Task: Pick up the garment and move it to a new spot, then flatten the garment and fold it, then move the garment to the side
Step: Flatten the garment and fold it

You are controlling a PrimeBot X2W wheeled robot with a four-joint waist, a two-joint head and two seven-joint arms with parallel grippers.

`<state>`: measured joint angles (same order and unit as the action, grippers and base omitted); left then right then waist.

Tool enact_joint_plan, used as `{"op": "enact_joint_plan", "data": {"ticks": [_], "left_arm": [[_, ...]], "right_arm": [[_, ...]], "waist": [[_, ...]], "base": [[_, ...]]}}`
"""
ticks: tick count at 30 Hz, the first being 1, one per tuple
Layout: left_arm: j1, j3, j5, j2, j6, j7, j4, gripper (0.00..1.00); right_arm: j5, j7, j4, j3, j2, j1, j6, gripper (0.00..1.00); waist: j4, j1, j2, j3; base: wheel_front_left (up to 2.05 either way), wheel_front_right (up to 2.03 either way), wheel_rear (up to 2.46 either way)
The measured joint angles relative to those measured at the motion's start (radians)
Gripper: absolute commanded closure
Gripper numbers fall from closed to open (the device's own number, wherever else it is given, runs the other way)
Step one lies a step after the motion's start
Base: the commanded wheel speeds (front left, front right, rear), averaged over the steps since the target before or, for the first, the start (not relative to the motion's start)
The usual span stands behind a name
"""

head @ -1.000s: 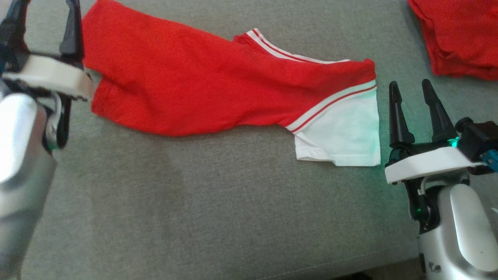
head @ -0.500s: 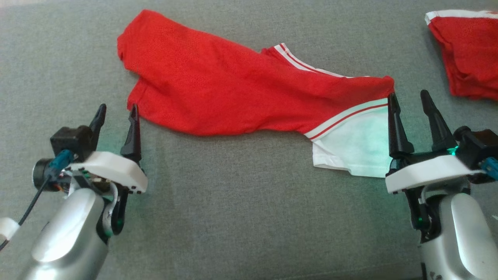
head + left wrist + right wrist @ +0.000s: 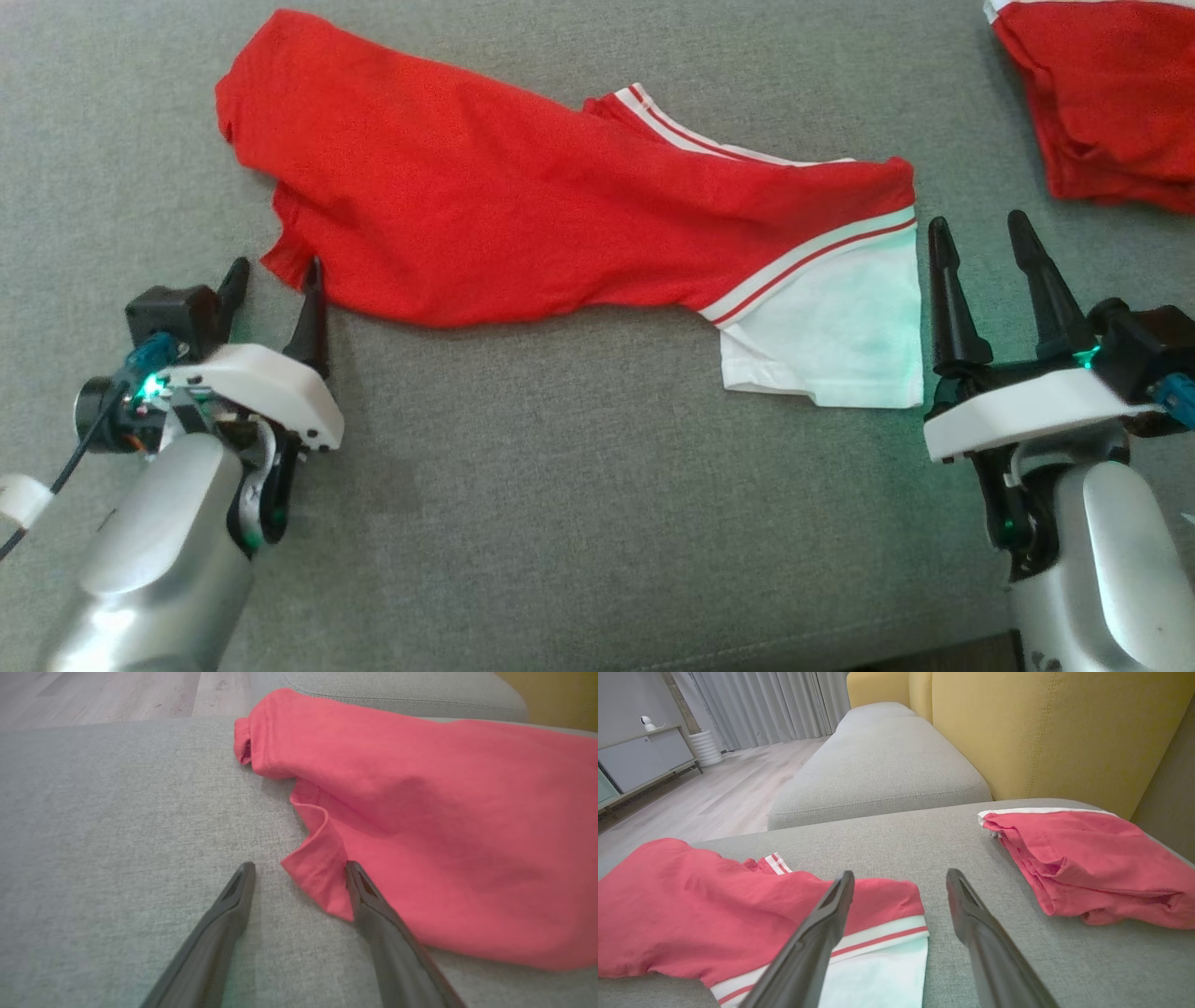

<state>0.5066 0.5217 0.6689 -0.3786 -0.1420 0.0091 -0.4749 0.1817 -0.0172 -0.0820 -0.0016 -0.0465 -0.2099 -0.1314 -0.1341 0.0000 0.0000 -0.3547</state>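
The garment (image 3: 523,224) is a red shirt with a white panel and red-and-white stripes, lying stretched out and rumpled across the grey cushion. Its red corner (image 3: 317,877) lies between the spread fingers of my left gripper (image 3: 273,280), which is open at the garment's lower left end; I cannot tell whether the right finger touches the cloth. My right gripper (image 3: 976,233) is open too, just right of the white panel (image 3: 878,970), holding nothing.
A second, folded red garment (image 3: 1102,103) sits at the back right of the grey cushion (image 3: 523,504). A yellow sofa back (image 3: 1041,732) rises behind it. Another grey seat cushion (image 3: 878,770) and wooden floor lie beyond.
My left arm dropped from the upper left down to the garment's lower left corner. The head camera shifted, so the whole scene slid in view. The right gripper stayed put.
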Motion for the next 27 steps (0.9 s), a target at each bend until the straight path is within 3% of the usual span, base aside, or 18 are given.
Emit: {"op": "enact_joint_plan", "data": {"ticks": [1,2,3,4,12,23,26,27], "left_arm": [[0.004,0.002,0.000,0.002,0.002,0.000,-0.007,0.00],[0.007,0.005,0.000,0.004,0.004,0.000,-0.012,0.51],[0.009,0.007,0.000,0.007,0.010,0.000,-0.018,0.65],[0.009,0.013,0.000,0.011,0.012,0.000,-0.025,1.00],[-0.012,0.025,-0.011,0.024,-0.009,-0.099,0.008,1.00],[-0.355,-0.003,0.013,0.022,-0.151,-0.178,0.321,1.00],[-0.454,-0.003,0.044,0.035,-0.170,-0.179,0.352,1.00],[-0.466,-0.003,0.050,0.042,-0.175,-0.183,0.348,0.90]], "right_arm": [[0.000,0.000,0.000,0.000,0.000,0.000,0.000,0.00],[0.000,0.000,0.000,0.000,0.000,0.000,0.000,0.00],[0.000,0.000,-0.001,0.000,0.000,0.000,0.000,0.00],[0.000,0.000,-0.001,0.000,0.000,0.000,0.000,0.00],[-0.001,0.000,-0.017,-0.017,0.000,0.037,0.000,0.00],[-0.018,0.015,-0.011,-0.081,0.001,0.144,0.000,0.00],[-0.018,0.018,-0.008,-0.099,0.001,0.186,0.000,0.00],[-0.018,0.018,-0.008,-0.099,0.001,0.191,0.000,0.00]], "waist": [[-0.001,0.0000,0.0000,0.001],[-0.002,0.0000,0.0000,0.003],[-0.003,0.0000,0.0000,0.006],[-0.002,0.0000,0.0000,0.009],[0.026,-0.0001,0.0000,0.064],[0.128,-0.0002,0.0000,0.163],[0.150,-0.0002,0.0000,0.190],[0.152,-0.0002,0.0000,0.196]], "base": [[0.00,0.00,0.00],[0.00,0.00,0.00],[0.00,0.00,0.00],[0.00,0.00,0.00],[0.00,0.00,0.00],[0.00,0.00,0.00],[0.00,0.00,0.00],[0.00,0.00,0.00]]}}
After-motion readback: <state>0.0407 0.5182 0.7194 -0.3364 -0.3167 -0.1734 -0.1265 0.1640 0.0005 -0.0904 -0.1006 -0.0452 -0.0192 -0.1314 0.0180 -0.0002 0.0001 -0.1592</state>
